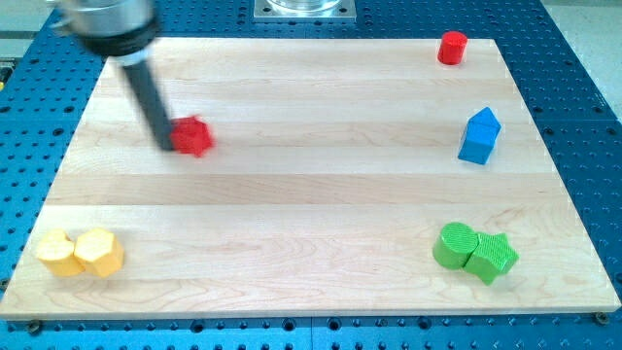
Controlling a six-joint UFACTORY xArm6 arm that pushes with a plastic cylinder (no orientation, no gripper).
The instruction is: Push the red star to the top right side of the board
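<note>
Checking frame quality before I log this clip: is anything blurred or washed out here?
Camera view: the rod and my tip are motion-blurred, and so is the red star touching it on the view's right; the other blocks look sharp; lighting on the board is even, with soft shadows and no strong glare.

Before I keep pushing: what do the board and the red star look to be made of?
The board looks like pale wood with a smooth, matte finish: lengthwise grain and plank seams show. The red star, with my tip at its left edge, looks like matte plastic, judging by its uniform saturated colour; it is blurred, so painted wood can't be excluded.
</note>
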